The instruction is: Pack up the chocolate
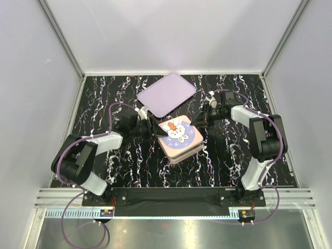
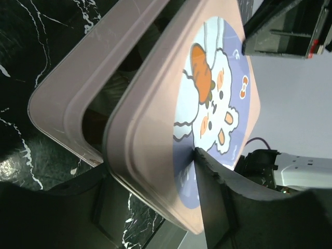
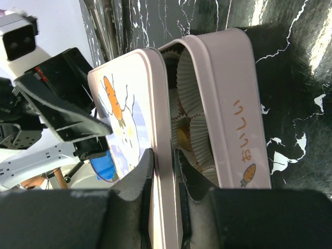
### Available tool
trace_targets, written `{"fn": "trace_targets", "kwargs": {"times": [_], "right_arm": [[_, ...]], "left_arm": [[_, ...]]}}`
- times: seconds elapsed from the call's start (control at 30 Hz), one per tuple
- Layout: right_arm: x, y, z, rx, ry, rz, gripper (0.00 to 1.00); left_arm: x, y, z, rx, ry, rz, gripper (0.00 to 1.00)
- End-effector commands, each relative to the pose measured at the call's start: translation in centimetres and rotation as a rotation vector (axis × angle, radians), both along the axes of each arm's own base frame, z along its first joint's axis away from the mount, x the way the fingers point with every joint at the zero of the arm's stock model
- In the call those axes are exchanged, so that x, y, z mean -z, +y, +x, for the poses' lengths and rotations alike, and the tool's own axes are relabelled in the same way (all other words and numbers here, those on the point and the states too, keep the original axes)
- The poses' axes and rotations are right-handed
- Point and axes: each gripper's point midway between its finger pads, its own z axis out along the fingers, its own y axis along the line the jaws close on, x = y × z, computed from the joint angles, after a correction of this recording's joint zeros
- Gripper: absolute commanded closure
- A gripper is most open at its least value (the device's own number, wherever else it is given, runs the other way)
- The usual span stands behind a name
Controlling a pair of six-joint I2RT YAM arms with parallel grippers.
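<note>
A pink square lid with a bunny picture (image 1: 177,132) is held tilted over the open pink tin (image 1: 182,151) at the table's centre. My left gripper (image 1: 154,129) is part open around the lid's left edge; in the left wrist view one finger (image 2: 220,207) presses on the picture face. My right gripper (image 1: 199,123) is shut on the lid's right edge, its fingertips (image 3: 148,166) pinching the rim. Through the gap the right wrist view shows white paper cups (image 3: 189,88) inside the tin (image 3: 233,104), and one light brown chocolate (image 3: 182,139). The other chocolates are hidden.
A flat lavender tray (image 1: 167,94) lies at the back, just behind the tin. White walls with metal rails close in the black marbled table (image 1: 233,155) on the left, right and back.
</note>
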Motion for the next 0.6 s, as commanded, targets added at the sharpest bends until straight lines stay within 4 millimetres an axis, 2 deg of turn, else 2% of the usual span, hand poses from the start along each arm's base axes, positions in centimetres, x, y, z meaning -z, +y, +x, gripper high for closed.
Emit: {"fn": "trace_targets", "kwargs": {"times": [0.0, 0.33, 0.4, 0.57], "right_arm": [[1.0, 0.1, 0.4, -0.015, -0.018, -0.078, 0.82], [2.0, -0.4, 0.5, -0.022, -0.019, -0.117, 0.82], [2.0, -0.4, 0.5, -0.025, -0.018, -0.120, 0.82], [2.4, -0.3, 0.4, -0.039, -0.020, -0.108, 0.82]], "left_arm": [[-1.9, -0.6, 0.0, 0.060, -0.160, 0.034, 0.45], [-1.0, -0.1, -0.4, 0.056, -0.130, 0.107, 0.41], [-1.4, 0.0, -0.2, 0.049, -0.143, 0.111, 0.37], [-2.9, -0.2, 0.5, 0.044, -0.174, 0.115, 0.34]]}}
